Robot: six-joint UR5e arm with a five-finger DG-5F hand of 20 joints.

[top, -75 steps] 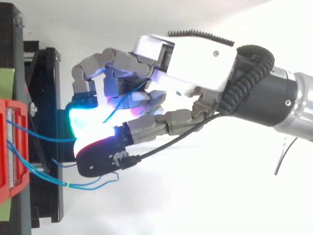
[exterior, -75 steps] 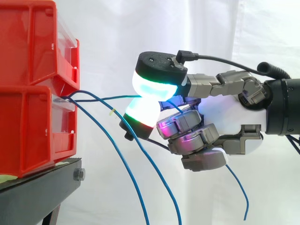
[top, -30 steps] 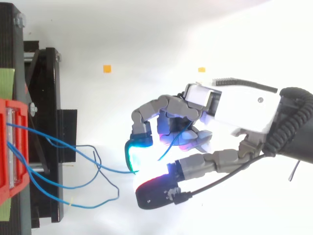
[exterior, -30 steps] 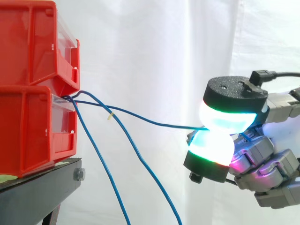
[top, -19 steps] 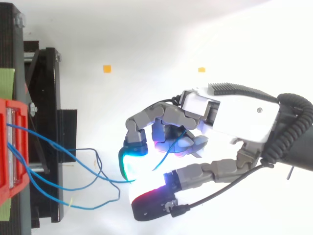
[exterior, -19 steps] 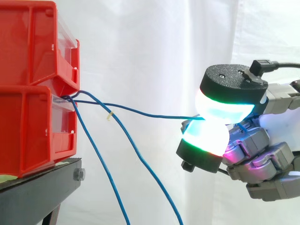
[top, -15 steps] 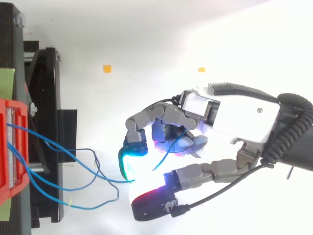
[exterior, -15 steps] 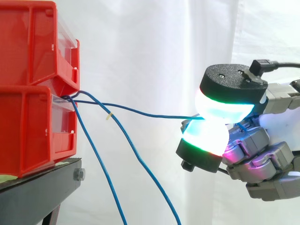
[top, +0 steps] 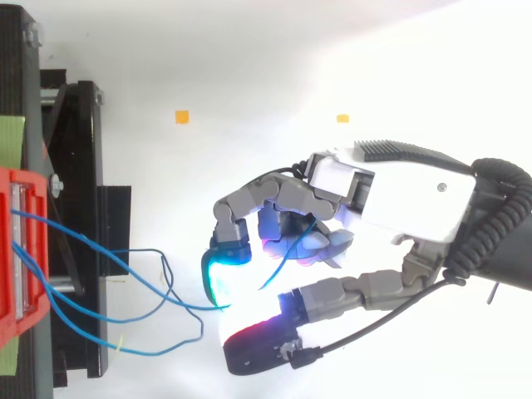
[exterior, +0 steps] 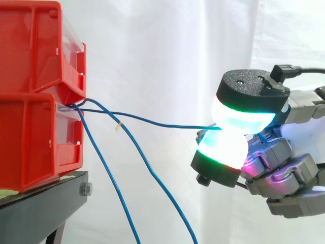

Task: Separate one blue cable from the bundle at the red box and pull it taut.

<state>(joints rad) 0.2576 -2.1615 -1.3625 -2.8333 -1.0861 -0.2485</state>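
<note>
Two red bins (exterior: 30,137) are stacked on a black stand (exterior: 45,203) at the left. A bundle of blue cables leaves the lower bin's front. One blue cable (exterior: 152,121) runs almost level, sagging slightly, from the bin to my hand (exterior: 284,168) at the right. My hand (top: 399,199) is shut on it, pinching it between two glowing cyan-white fingertips (exterior: 238,119); the other fingers are curled. The cable's free end (top: 278,262) trails past the pinch toward the palm. Two other blue cables (exterior: 109,178) hang down from the bin, one bearing a yellow mark (exterior: 119,125).
A white curtain is behind the work. In the top view, the red bin (top: 17,258) sits on the black stand (top: 79,166) at the left edge, the loose cables loop beside it, and two small orange marks (top: 181,116) lie on the white floor.
My hand has drawn the pinched cable to the right, away from the bins, then eased back slightly left. In the last half second nothing has moved.
</note>
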